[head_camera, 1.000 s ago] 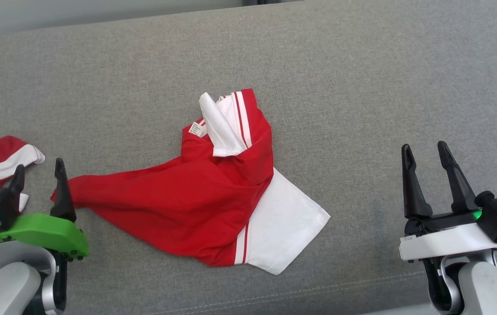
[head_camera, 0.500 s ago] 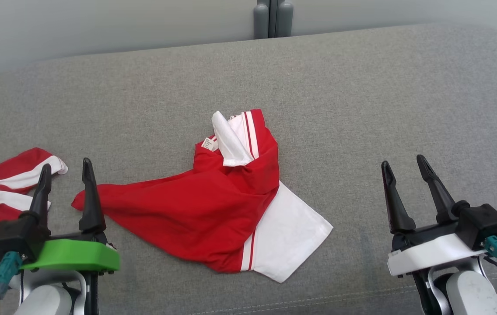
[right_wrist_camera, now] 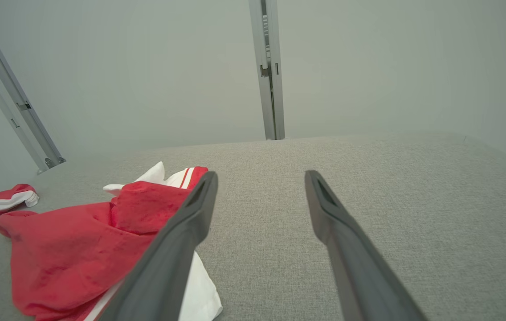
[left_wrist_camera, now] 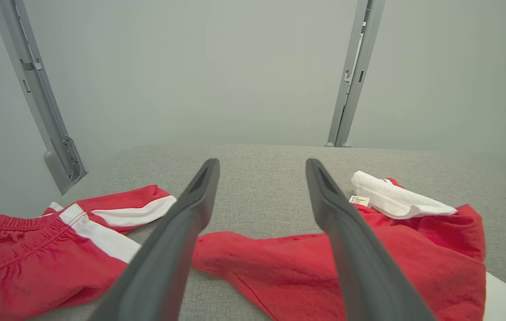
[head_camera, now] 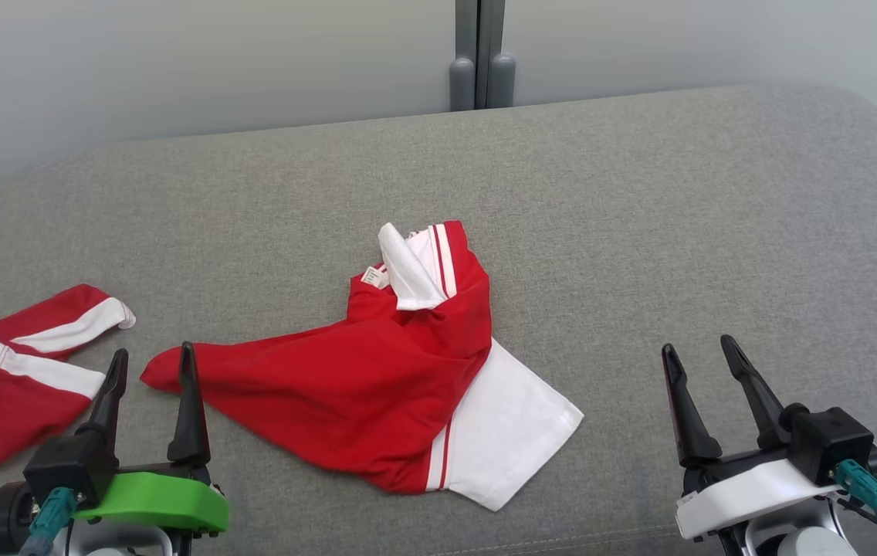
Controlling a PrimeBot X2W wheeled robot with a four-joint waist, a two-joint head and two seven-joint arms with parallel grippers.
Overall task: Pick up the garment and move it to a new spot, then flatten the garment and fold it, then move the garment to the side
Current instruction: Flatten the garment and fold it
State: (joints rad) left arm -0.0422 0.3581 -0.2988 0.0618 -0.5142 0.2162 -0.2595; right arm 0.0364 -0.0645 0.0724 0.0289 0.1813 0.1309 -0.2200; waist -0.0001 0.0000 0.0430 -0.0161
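The garment (head_camera: pixel 361 386) is a red shirt with white sleeves, lying crumpled in the middle of the grey cushion (head_camera: pixel 639 232). One white sleeve points toward the front edge, and a white fold with a label sits on top. My left gripper (head_camera: pixel 154 351) is open, hovering just in front of the garment's left red tip without touching it. My right gripper (head_camera: pixel 698 344) is open over bare cushion, well to the right of the white sleeve. In the left wrist view the garment (left_wrist_camera: pixel 262 267) lies beyond the open left gripper (left_wrist_camera: pixel 263 162). The right wrist view shows the garment (right_wrist_camera: pixel 66 249) left of the open right gripper (right_wrist_camera: pixel 261 174).
A second red garment with white stripes (head_camera: pixel 6 386) lies at the cushion's left end, close beside my left gripper. A pale wall with a grey upright post (head_camera: pixel 477 46) rises behind the cushion. Bare cushion stretches to the right.
The head camera has tilted up, bringing the wall and post into view. Both grippers have drawn back toward me; the left one has shifted right, nearer the garment's tip. The garment lies as before.
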